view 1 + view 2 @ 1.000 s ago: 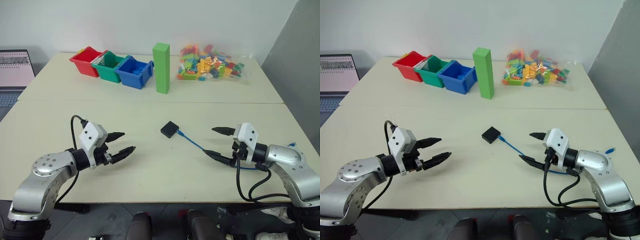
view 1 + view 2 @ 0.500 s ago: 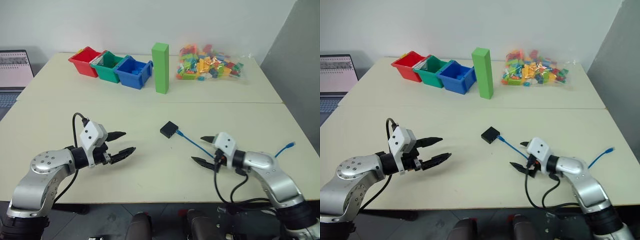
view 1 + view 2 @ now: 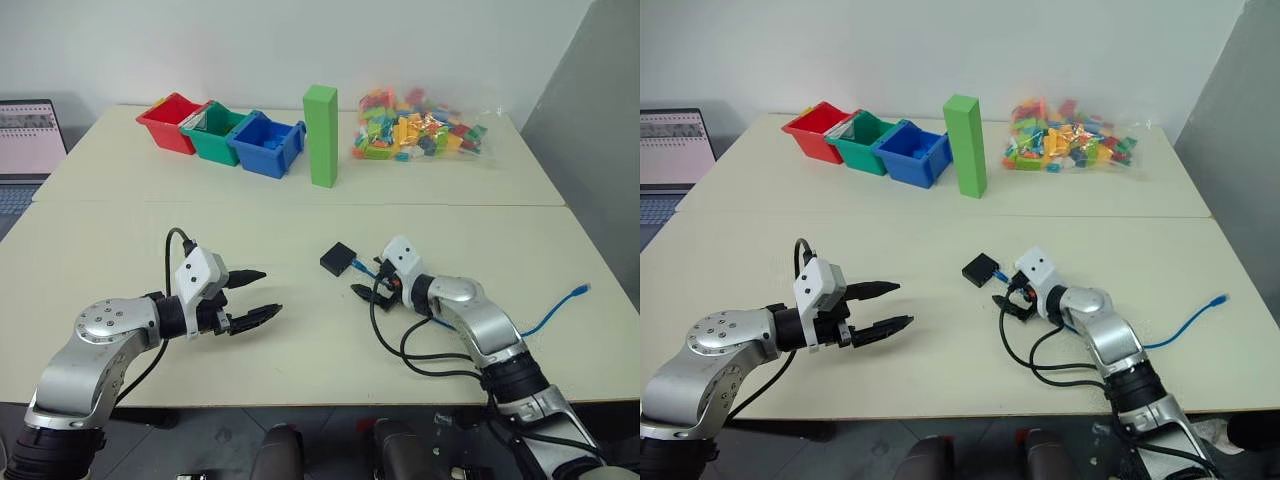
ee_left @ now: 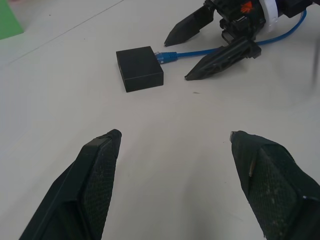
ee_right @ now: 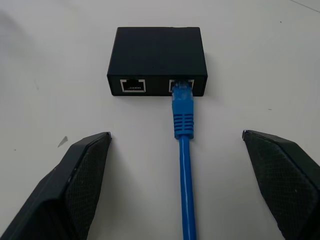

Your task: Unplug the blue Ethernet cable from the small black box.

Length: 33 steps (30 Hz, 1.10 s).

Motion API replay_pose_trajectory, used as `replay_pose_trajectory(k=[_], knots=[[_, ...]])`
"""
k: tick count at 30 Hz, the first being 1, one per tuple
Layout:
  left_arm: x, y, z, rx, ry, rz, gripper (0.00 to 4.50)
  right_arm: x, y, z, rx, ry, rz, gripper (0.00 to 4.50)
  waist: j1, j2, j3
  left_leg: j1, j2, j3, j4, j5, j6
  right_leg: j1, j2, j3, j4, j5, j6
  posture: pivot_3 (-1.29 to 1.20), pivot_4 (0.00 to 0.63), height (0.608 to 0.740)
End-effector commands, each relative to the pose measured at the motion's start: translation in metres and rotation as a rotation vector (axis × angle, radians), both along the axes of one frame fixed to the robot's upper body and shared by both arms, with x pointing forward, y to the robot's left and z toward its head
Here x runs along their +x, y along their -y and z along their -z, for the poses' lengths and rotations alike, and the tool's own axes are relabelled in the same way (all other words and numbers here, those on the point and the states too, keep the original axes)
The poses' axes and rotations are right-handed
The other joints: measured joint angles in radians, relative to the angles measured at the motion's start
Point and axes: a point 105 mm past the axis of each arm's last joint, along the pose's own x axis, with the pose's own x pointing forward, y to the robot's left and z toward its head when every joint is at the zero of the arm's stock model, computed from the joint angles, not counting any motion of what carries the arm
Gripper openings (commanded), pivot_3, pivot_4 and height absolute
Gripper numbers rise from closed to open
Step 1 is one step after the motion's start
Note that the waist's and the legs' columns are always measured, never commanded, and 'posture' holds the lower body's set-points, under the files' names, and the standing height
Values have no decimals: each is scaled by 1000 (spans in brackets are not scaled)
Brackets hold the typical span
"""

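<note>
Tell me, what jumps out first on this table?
Mid-table, a blue Ethernet cable is plugged into a small black box, with the right gripper open around the cable just behind the plug. At the far edge stand three coloured bins, a green block and a bag of bright bricks.

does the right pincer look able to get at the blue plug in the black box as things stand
Probably yes. The right pincer is open, its fingers on either side of the blue Ethernet cable just behind the plug, which sits in one port of the small black box. Nothing lies between them on the table.

robot lab: plain table, sorting bins, laptop
</note>
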Motion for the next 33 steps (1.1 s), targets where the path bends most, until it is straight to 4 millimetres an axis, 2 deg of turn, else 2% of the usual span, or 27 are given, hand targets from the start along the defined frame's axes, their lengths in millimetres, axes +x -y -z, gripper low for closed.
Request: replay_pose_trajectory(k=[1, 2, 7, 12, 16, 18, 23, 26, 33], knots=[[-1, 6, -6, 5, 42, 30, 3713, 8, -1, 1, 5, -36, 41, 4100, -1, 0, 0, 0, 0, 0, 0, 0, 0, 0, 0, 0, 0, 0, 0, 0, 150, 740], [-1, 7, -7, -4, 41, 29, 3713, 10, -1, 1, 6, -39, 50, 4021, -1, 0, 0, 0, 0, 0, 0, 0, 0, 0, 0, 0, 0, 0, 0, 0, 150, 740], [-1, 7, -7, -21, 30, 30, 3713, 14, -1, 2, -25, -34, 62, 2815, -4, 0, 0, 0, 0, 0, 0, 0, 0, 0, 0, 0, 0, 0, 0, 0, 150, 740], [3, 2, -5, -47, 5, 6, 3713, 13, 1, -1, -111, 39, -1, 1673, -6, 0, 0, 0, 0, 0, 0, 0, 0, 0, 0, 0, 0, 0, 0, 0, 150, 740], [6, 0, -3, -85, -39, -11, 3713, 8, -1, -9, -161, 116, -79, 729, -5, 0, 0, 0, 0, 0, 0, 0, 0, 0, 0, 0, 0, 0, 0, 0, 150, 740], [9, -1, -3, -143, -95, -22, 3713, 6, -3, -24, -206, 237, -151, 176, -2, 0, 0, -1, 0, 0, 0, 0, 0, 0, 0, 0, 0, 0, 0, 0, 150, 740], [18, 3, -10, -283, -200, -42, 3713, -2, -11, -57, -253, 479, -291, 127, 0, 0, 0, -1, 0, 0, 0, 0, 0, -1, 0, 0, 0, 0, 0, 0, 150, 740], [18, 13, -23, -430, -319, 10, 3713, -23, -21, -79, -298, 666, -480, 127, -1, 0, 0, -2, 0, 0, 0, 0, 0, -2, 1, -1, 1, 0, 0, 0, 150, 740], [12, 34, -38, -545, -443, 108, 3713, -49, -35, -97, -309, 800, -656, 127, -6, 0, 0, -2, 0, -1, 0, 0, 0, -1, 0, -1, 1, 3, -4, 0, 150, 740]])
